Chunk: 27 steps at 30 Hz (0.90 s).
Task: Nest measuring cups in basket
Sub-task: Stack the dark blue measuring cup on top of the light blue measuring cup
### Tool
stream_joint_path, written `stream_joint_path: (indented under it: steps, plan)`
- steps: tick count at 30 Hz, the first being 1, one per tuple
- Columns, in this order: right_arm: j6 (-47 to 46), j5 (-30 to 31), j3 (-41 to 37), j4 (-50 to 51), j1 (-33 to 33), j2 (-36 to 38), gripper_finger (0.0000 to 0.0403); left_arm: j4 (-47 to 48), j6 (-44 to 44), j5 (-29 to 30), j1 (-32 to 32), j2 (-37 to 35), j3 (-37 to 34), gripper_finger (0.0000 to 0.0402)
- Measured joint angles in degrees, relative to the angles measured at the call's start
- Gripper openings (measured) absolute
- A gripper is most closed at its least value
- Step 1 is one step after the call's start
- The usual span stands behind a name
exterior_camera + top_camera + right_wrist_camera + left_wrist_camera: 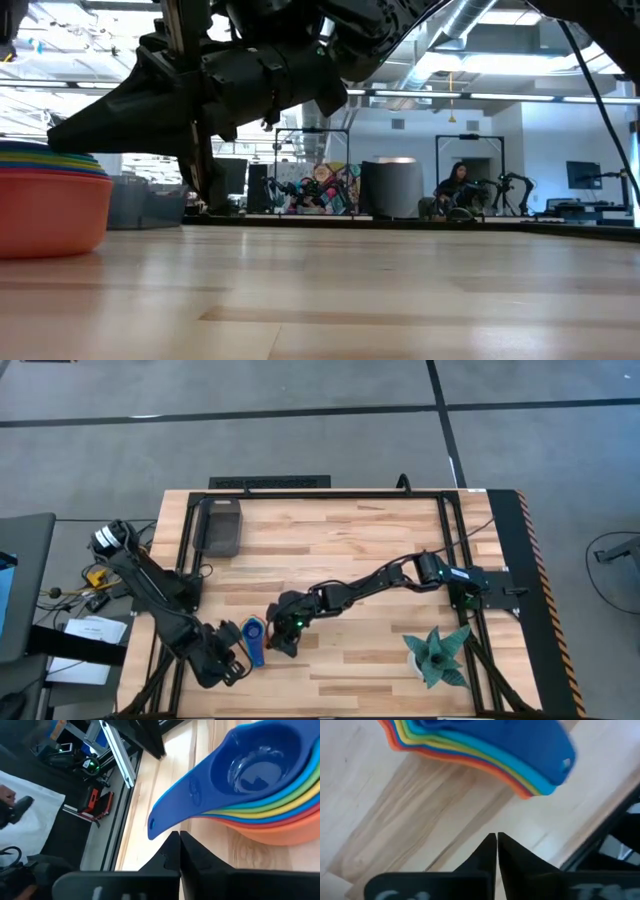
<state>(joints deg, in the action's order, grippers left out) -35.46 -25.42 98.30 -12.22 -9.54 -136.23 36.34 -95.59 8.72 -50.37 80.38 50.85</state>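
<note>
The measuring cups (255, 640) sit nested in one stack on the table near its near-left part, dark blue on top and red at the bottom (50, 205). Their handles all point the same way. My left gripper (238, 662) is shut and hovers just to the near-left of the stack (485, 745). My right gripper (274, 640) is also shut and sits close on the stack's right side. Its tips (176, 839) are just short of the blue handle (170, 812), with no touch visible. The dark grey basket (220, 525) stands at the far left of the table, apart from both grippers.
A teal spiky plant (438, 655) stands near the table's near-right corner. A black metal frame (440, 495) runs around the tabletop. Bare wood (340, 540) lies between the stack and the basket. Cables and gear lie off the table's left edge (85, 585).
</note>
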Motion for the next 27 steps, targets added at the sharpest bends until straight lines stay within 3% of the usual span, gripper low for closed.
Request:
stream_joint_path:
  steps: [8,17,27]
  plan:
    - [0.15,-0.26,-0.02,0.02,0.31,0.01,0.0011,-4.09,0.47,-1.40,0.44,5.32,-0.02,0.0001]
    - [0.15,-1.76,-0.02,0.16,0.30,0.01,0.0007,-12.98,3.65,0.81,2.90,8.68,-0.04,0.0000]
    - [1.22,-3.23,-0.02,1.91,0.24,0.01,0.0011,-15.69,6.68,0.68,6.46,9.46,-0.04,0.0000]
